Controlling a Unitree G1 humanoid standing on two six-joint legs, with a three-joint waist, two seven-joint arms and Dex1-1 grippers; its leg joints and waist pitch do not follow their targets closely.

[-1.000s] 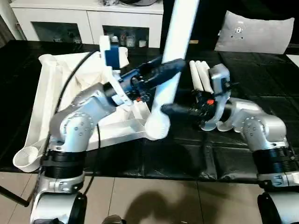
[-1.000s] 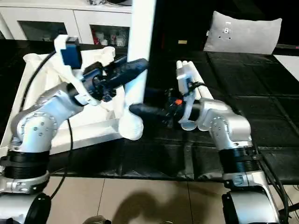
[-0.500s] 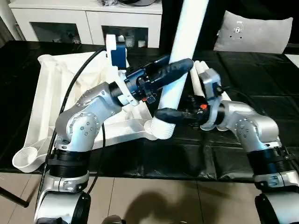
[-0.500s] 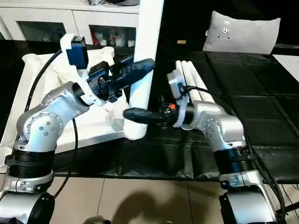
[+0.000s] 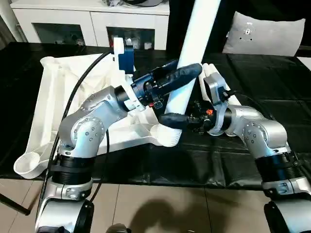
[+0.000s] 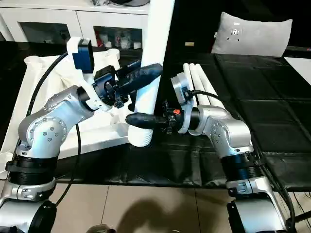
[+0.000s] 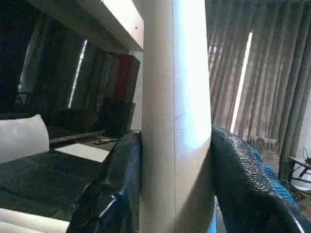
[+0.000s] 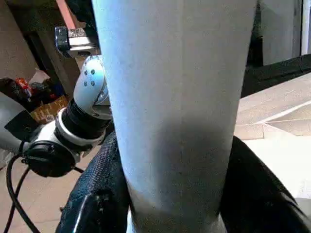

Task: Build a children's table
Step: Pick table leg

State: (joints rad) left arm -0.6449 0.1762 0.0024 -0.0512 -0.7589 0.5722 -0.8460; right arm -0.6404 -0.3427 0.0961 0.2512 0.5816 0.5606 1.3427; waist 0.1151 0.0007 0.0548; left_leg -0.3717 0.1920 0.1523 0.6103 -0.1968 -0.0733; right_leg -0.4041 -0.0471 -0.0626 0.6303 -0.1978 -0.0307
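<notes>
Table top: the white table top lies upside down on the black counter, ribbed side up, with a round corner socket showing at its near left corner.
Leg in hand: one white leg is held nearly upright by the table top's near right corner, its thick end down in the air, clear of the socket there.
Left tool: the left tool pinches the leg partway up, one finger on each side.
Right tool: the right tool is pressed around the same leg low down, well above the table top.
Spare legs: three legs lie side by side on the counter, just right of the table top.
Progress: early, by my reading. The first leg is still held in the air, not yet in a socket; all four legs and the turning over remain.
</notes>
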